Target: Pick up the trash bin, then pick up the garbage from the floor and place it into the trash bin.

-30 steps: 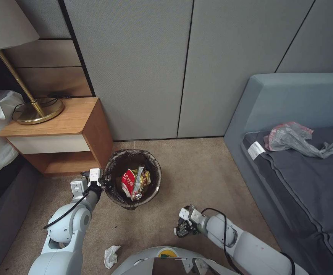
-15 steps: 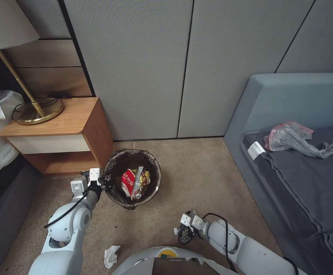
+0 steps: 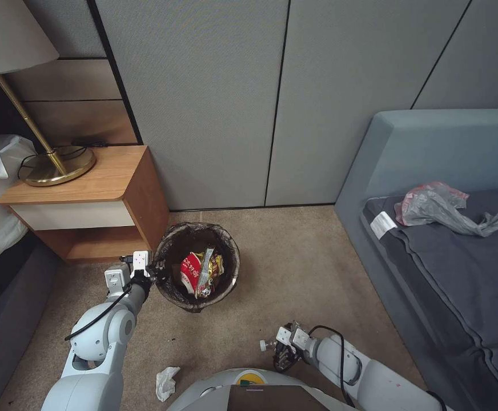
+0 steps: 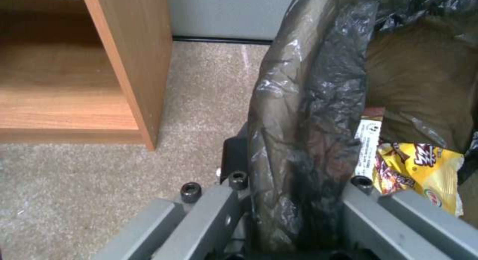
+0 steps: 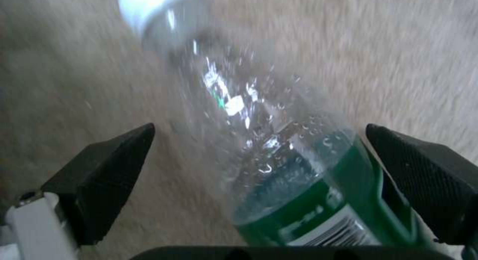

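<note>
From the head view, the trash bin (image 3: 196, 266) stands on the carpet just beside the nightstand (image 3: 83, 201), with the left hand (image 3: 153, 277) at its rim. Red and yellow snack bags (image 3: 201, 272) already lie inside, so part of the garbage is in. A white tissue (image 3: 166, 382) lies loose on the floor near the robot's base, a step not yet done. The right hand (image 3: 283, 358) hangs low over the carpet, well apart from the bin.

In the left wrist view, the left hand (image 4: 294, 200) is clenched on the bin's bag-wrapped rim, one finger (image 4: 234, 155) outside the liner and the other inside beside a yellow wrapper (image 4: 418, 174).

In the right wrist view, a clear bottle (image 5: 279, 155) with a green label lies on the carpet between the spread fingers (image 5: 109, 174) of the right hand (image 5: 279, 178). The hand is released, not grasping; the bottle appears to touch the finger on the label's side. By my judgement the bottle and tissue remain to be binned.
</note>
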